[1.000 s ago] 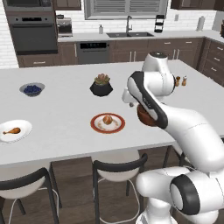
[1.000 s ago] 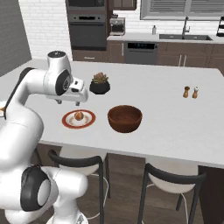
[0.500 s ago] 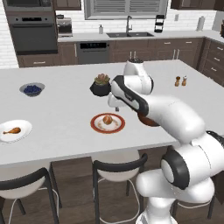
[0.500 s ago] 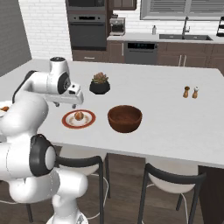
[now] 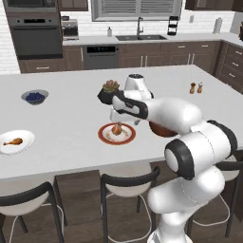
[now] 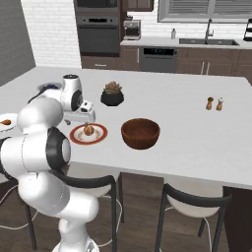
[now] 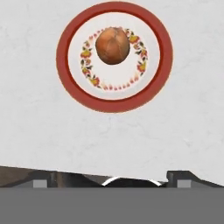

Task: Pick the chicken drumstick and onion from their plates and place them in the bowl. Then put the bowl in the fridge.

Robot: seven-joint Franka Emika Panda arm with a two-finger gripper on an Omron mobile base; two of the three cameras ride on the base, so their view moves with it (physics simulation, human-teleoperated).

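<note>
While the arm leans over the bench, these are the points that matter:

Fingers: the fingers (image 7: 113, 175) stand spread wide with nothing between them; in the hand view their dark tips show at the bottom edge, one at each side.

Onion against the fingers: the onion (image 7: 113, 45) sits well ahead of the tips, apart from them and roughly centred on the gap. In the right base view the hand (image 6: 84, 114) hangs just above and beside the onion, so I judge a short advance and a drop are still needed.

Onion, where it lies: on the red-rimmed plate (image 7: 154, 85), slightly off the plate's middle, toward the far rim in the hand view.

Onion, handling: probably firm and light, with a smooth, papery skin that may slip. Being round, it could roll off the pads if caught above or below its widest girth. Best taken across the middle, one finger on each side, low enough to clear the paler top.

Plate: shallow and loose on the bench (image 5: 71, 118); a finger dragging on the rim could shove it.

Bowl: the bowl (image 6: 141, 133) stands empty just beside the plate, on the side away from the arm's shoulder.

Drumstick: the chicken drumstick (image 5: 13, 141) lies on the white plate (image 5: 23, 144), well apart near the bench edge, untouched.
</note>
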